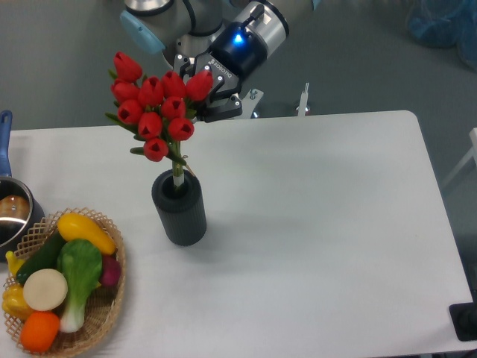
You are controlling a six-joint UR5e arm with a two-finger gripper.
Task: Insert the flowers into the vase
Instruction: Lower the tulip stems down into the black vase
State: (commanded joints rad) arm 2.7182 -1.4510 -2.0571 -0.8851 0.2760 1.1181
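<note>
Upper centre of the frame: claw (203, 101) at the end of the arm, reaching down and to the left, pressed against the right side of the flowers (156, 108); fingers mostly hidden behind the buds, so whether clamped on the bunch or apart cannot be told. Upper left of centre: flowers, a cluster of red tulip buds with green leaves, tilted to the left, stem ends just inside the round mouth of the vase (181, 209). Left of centre: vase, dark grey and ribbed, upright on the white tabletop (313, 224). Lower left corner: wicker basket (112, 298) with toy vegetables in yellow, green, white and orange. Left edge, above the basket: metal pot (11, 216) with a blue handle, partly cut off by the frame.
</note>
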